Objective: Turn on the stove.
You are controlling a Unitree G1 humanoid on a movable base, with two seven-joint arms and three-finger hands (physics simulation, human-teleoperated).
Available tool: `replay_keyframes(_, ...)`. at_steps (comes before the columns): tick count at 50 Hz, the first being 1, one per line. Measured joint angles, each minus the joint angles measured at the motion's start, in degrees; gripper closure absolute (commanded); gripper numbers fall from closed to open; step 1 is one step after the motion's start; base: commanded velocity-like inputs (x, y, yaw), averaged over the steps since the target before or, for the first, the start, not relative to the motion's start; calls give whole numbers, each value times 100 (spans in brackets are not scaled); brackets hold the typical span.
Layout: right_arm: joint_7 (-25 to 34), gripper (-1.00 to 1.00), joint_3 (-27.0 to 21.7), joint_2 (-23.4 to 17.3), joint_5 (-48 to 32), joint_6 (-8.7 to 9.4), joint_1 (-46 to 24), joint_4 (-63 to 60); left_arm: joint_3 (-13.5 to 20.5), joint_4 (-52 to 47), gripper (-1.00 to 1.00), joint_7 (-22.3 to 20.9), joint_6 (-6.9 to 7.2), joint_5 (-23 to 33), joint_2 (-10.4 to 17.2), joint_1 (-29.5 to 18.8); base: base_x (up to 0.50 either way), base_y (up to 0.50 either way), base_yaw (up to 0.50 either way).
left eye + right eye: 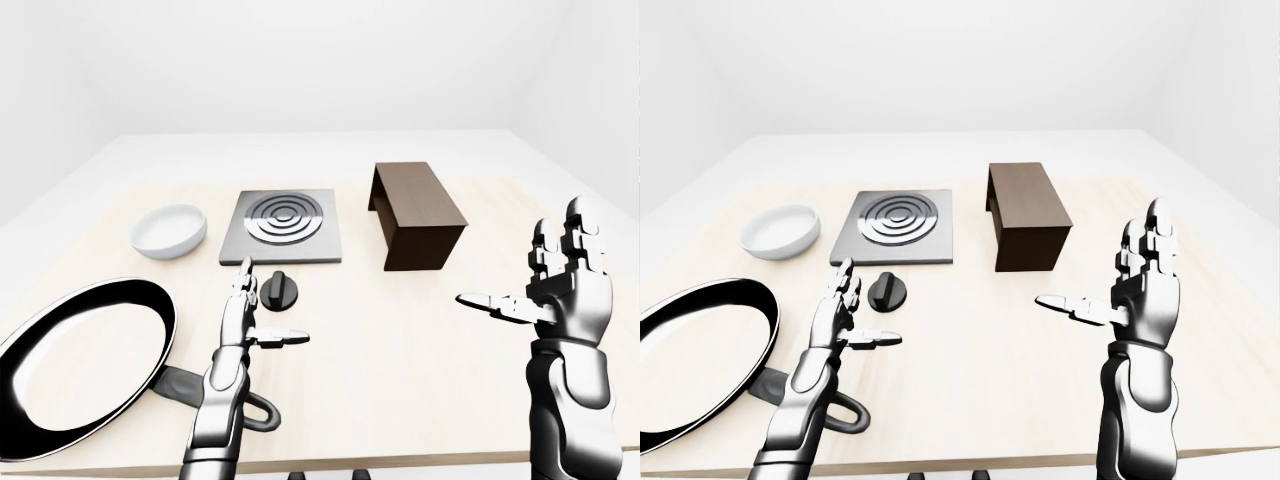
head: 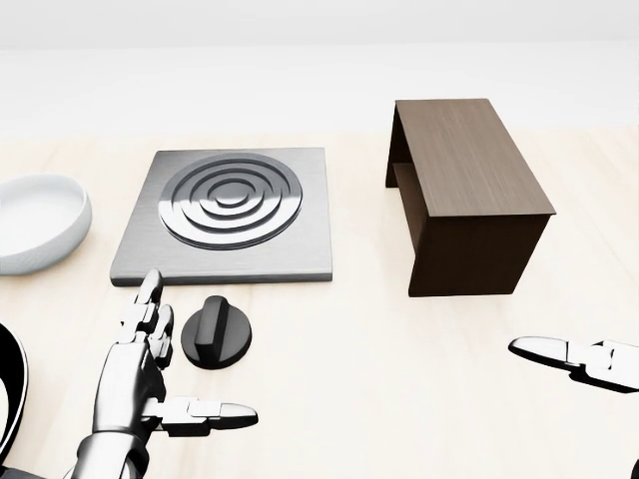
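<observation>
— Where was the stove?
— The stove [image 2: 228, 214] lay flat on the desk [image 2: 379, 369], its black knob [image 2: 217, 333] just below it in the head view.
— And the hands?
— The left robot hand [image 2: 140, 384] hovered beside the knob, fingers spread, not touching. The right robot hand [image 1: 560, 285] was raised, open too, well apart, below a brown box [image 2: 469, 195].

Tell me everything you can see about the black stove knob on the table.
The knob is a matte black round disc with a raised straight grip bar across its top. It lies flat on the pale wooden table, just below the grey stove plate's lower edge in the head view, apart from it. The left hand, open, is beside it to the left, not touching.
</observation>
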Motion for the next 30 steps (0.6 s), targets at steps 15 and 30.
replay_keyframes(15,5,-100,-9,17,17,0,30,-21,-69,-4,-100,14,9,42,-32,-4,4,0,0)
replay_keyframes(30,13,-100,-5,27,28,0,50,-26,-277,-110,-100,34,56,140,-118,50,0,0,0)
